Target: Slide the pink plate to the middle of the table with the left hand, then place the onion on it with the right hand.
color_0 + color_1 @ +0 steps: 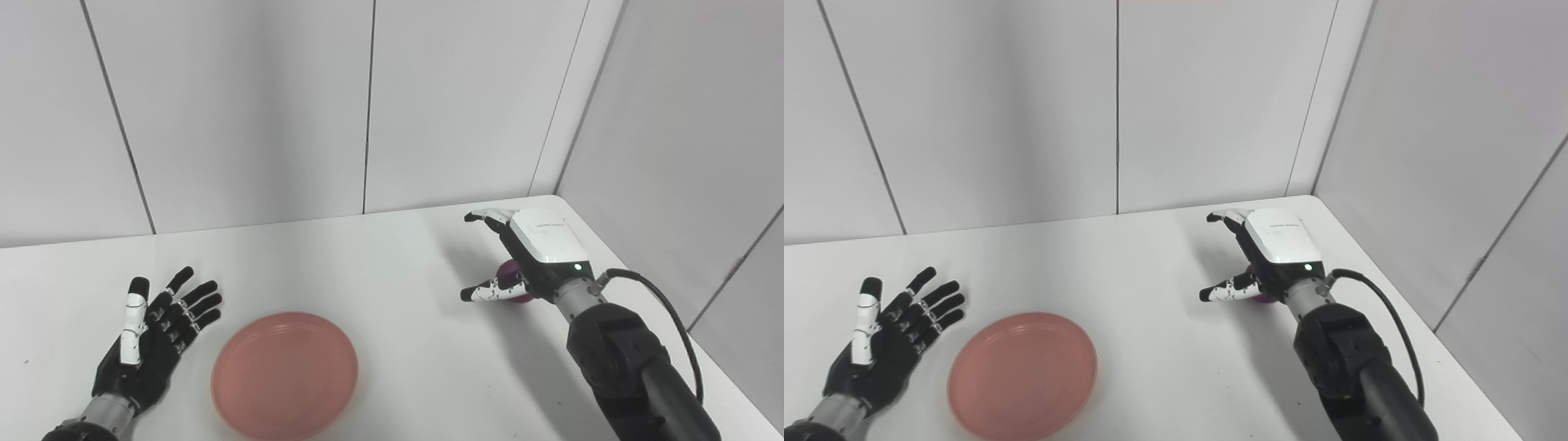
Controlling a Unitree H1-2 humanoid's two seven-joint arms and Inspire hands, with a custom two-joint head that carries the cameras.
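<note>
The pink plate (285, 373) lies flat on the white table (392, 263), near its front edge, left of the middle. My left hand (153, 334) rests palm up just left of the plate, open and apart from it. The dark red onion (509, 274) sits on the table at the right, mostly hidden under my right hand (527, 257). That hand hovers over the onion with fingers spread and thumb (490, 292) stretched out in front of it, not closed on it.
Grey wall panels stand behind the table and along its right side. The table's right edge (674, 318) runs close beside my right arm. A black cable (667, 312) loops off the right wrist.
</note>
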